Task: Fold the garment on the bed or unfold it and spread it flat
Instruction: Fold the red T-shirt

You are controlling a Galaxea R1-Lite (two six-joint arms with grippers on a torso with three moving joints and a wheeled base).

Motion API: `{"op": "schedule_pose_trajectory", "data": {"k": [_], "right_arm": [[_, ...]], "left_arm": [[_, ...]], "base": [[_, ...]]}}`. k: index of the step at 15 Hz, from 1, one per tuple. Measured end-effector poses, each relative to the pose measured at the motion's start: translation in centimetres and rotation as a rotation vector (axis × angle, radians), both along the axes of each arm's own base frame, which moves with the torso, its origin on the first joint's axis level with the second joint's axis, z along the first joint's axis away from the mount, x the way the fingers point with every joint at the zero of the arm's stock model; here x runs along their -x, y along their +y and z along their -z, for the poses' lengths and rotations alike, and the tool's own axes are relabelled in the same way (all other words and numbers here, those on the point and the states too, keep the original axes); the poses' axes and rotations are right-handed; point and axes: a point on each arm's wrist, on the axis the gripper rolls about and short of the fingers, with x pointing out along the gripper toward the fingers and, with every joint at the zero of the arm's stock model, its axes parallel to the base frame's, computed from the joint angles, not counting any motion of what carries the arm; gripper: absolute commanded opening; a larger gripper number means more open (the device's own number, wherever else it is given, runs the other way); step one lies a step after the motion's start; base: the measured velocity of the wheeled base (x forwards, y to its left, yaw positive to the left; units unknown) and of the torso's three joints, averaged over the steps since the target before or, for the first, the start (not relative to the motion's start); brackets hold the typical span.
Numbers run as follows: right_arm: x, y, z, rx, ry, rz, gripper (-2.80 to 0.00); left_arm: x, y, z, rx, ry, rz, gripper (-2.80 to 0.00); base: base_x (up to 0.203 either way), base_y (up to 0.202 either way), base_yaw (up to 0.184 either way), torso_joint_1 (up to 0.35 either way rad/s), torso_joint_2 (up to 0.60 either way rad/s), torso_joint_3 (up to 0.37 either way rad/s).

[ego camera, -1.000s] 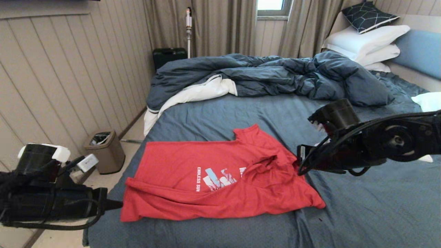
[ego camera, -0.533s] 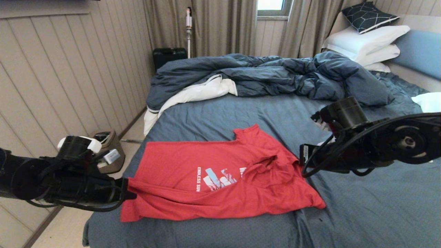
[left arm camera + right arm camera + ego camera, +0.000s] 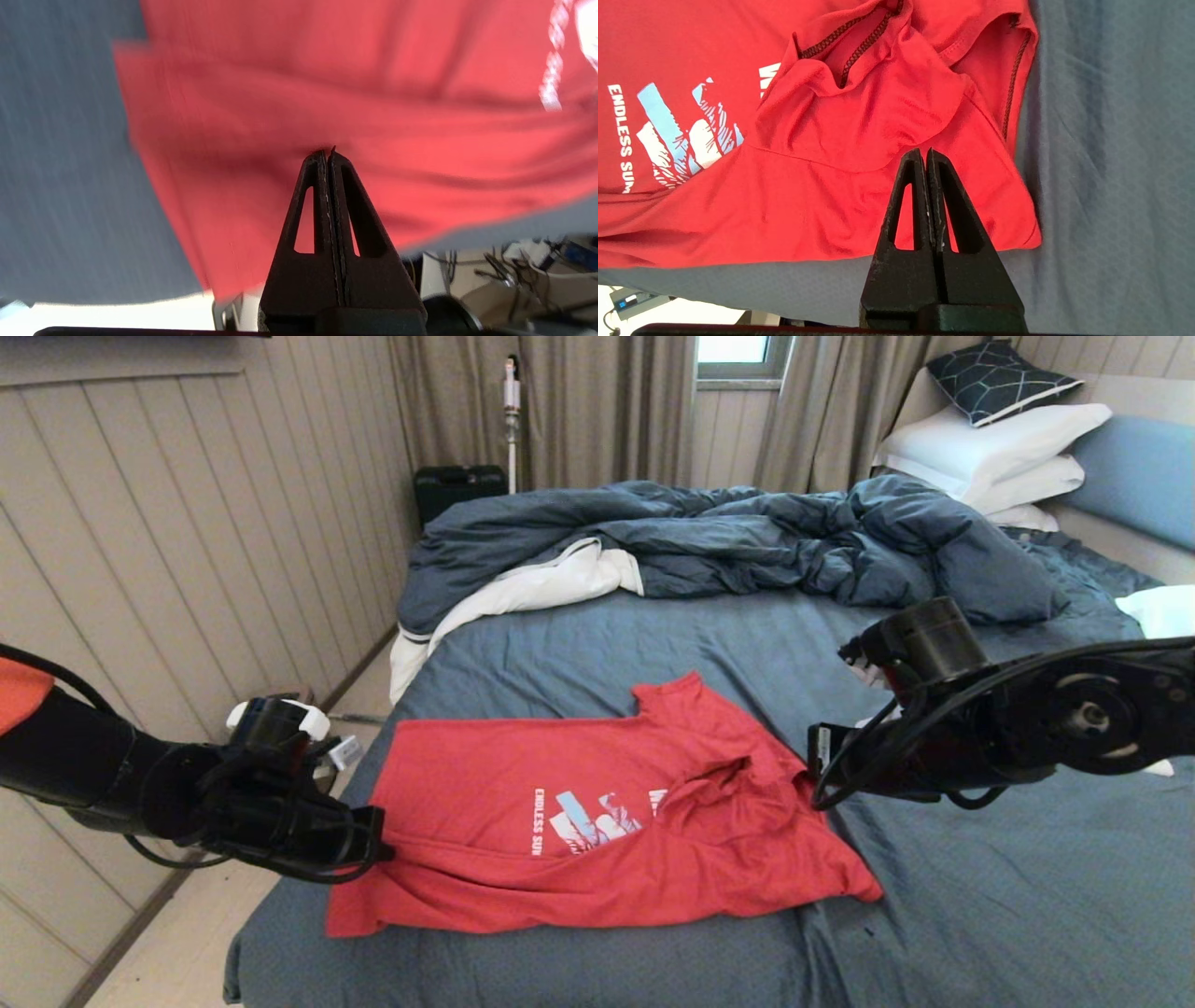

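Well, the garment [image 3: 597, 821] lies on the near part of the bed [image 3: 980, 915], partly folded: 1 flap is turned over its right half, hiding part of the print, and a fold runs along the near edge. The left gripper [image 3: 378, 845] sits at the shirt's left edge, its 2 fingers pressed tight together with nothing between them, probably lined up there to take the hem. The right gripper [image 3: 810, 775] hangs at the right edge by the turned-over sleeve, jaws likewise closed and empty, likely placed to catch that side. Both must open before gripping. The duvet [image 3: 728, 541] is bunched well beyond, at the far side.
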Motion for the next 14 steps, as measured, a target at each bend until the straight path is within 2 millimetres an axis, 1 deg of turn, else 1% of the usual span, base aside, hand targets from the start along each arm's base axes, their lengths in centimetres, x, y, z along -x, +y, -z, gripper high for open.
{"op": "schedule_pose_trajectory", "data": {"k": [4,7,9,12,14], "right_arm": [[-0.4,0.2,0.3,0.001,0.009,0.0,-2.8],[-0.5,0.2,0.5,0.002,0.014,0.001,-2.8],[-0.5,0.2,0.6,0.003,0.018,0.0,-2.8],[-0.6,0.1,0.8,0.0,0.01,0.001,-2.8],[-0.7,0.1,0.7,-0.006,-0.01,0.003,-2.8]], "left_arm": [[-2.6,-0.4,0.8,-0.029,-0.018,-0.018,-2.8],[-4.3,-0.6,0.7,-0.025,-0.046,-0.034,-2.8],[-5.5,-0.7,0.2,-0.033,-0.08,-0.065,-2.8],[-7.2,-0.4,-1.3,0.0,-0.123,-0.137,-2.8],[-7.5,0.3,-2.6,0.013,-0.132,-0.169,-2.8]], "base": [[0.0,0.0,0.0,0.0,0.0,0.0],[0.0,0.0,0.0,0.0,0.0,0.0],[0.0,0.0,0.0,0.0,0.0,0.0],[0.0,0.0,0.0,0.0,0.0,0.0],[0.0,0.0,0.0,0.0,0.0,0.0]]}}
